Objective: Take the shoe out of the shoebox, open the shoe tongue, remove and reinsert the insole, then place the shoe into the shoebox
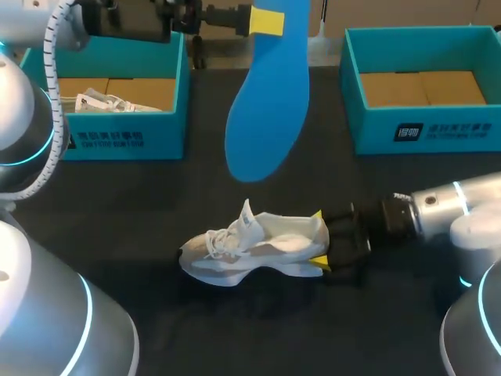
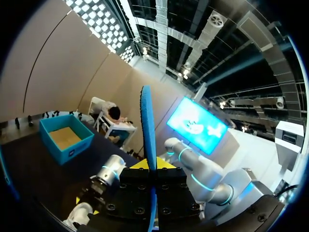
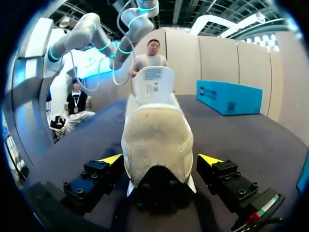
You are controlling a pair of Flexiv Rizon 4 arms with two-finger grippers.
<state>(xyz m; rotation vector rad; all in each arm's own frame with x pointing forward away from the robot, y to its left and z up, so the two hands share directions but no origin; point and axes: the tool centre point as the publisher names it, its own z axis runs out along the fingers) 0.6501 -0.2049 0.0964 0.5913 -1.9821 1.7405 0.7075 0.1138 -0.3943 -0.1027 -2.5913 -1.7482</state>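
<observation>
Dark table (image 1: 117,204) under us, two teal boxes at the back: the left box (image 1: 125,141) with a white bundle (image 1: 106,102) lying inside, hard to make out what it is, and the right box (image 1: 427,129) showing only its brown cardboard floor. Out in the middle, well apart from both boxes, stands the shoe (image 1: 250,247), white, upright on its sole, toe towards my left and heel towards my right. The right arm comes in low from its side, and the right gripper (image 1: 318,240) is at the heel: fingers spread wide, one yellow tip on each side, neither pressed against the heel, so it does not have the shoe clamped. From the right wrist the heel of the shoe (image 3: 157,140) fills the space between the fingers of the right gripper (image 3: 159,162), and the tongue (image 3: 153,82) stands straight up ahead of it. Up above, the insole (image 1: 270,110) is out of the shoe, blue, hanging in the air over the table between the boxes, its broad end down. The left gripper (image 1: 262,22) holds it at the upper end, fingers closed narrow on it. From the left wrist the insole (image 2: 147,125) shows edge-on, a thin blue blade rising from between the fingers of the left gripper (image 2: 152,166), with the right box (image 2: 65,140) down on the table beyond.
</observation>
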